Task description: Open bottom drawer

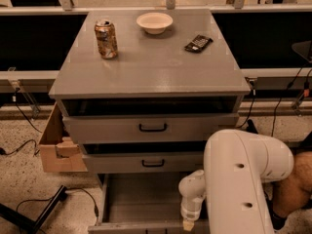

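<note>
The bottom drawer (141, 199) sits lowest in the grey cabinet (146, 69), under the middle drawer (112, 164) and the top drawer (107, 129). It stands well out toward the near side, its plain grey tray bare and open to the ceiling. Its front lies along the near edge of the view, and only the two ends of its handle show there. The gripper (187, 223) hangs at the end of the white arm (243, 179), low over the near right part of that front; it is closed, but whether on anything cannot be told. The drawer looks like a rigid painted box, stiff and not fragile, and with nothing in it I judge it light. It should slide rather than lift, and it should resist only through its runners. The place to take hold would be the small bar handle at the middle of the front, since a pull there should keep the tray from skewing and binding. The front's long axis runs left to right, the front faces the near side, and the travel runs from far to near. A can (106, 38), a bowl (154, 22) and a dark packet (198, 43) stand on the cabinet top, well apart from the work.
</note>
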{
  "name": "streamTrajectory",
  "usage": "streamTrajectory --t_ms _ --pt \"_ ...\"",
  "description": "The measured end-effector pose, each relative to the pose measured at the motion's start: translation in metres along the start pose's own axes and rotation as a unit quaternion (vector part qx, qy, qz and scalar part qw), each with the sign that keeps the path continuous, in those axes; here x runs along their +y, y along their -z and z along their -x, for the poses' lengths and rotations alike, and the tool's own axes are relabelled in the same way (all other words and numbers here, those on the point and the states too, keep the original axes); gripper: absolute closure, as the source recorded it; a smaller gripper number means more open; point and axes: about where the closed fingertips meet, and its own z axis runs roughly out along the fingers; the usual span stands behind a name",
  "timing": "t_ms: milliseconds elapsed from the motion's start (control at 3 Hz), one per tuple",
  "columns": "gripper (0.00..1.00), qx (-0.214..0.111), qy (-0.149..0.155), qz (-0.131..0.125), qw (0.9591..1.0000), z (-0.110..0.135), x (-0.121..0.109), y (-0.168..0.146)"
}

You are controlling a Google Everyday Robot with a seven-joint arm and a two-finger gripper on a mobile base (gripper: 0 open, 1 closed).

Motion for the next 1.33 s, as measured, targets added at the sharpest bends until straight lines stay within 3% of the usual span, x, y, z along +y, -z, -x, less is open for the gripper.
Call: streamTrajectory --t_ms 1000,1333 --pt "1.00 -0.002 -0.021 0.002 0.9998 -0.006 0.025 0.004" --pt "1.00 -0.008 -0.051 0.005 0.9987 -0.015 0.064 0.010"
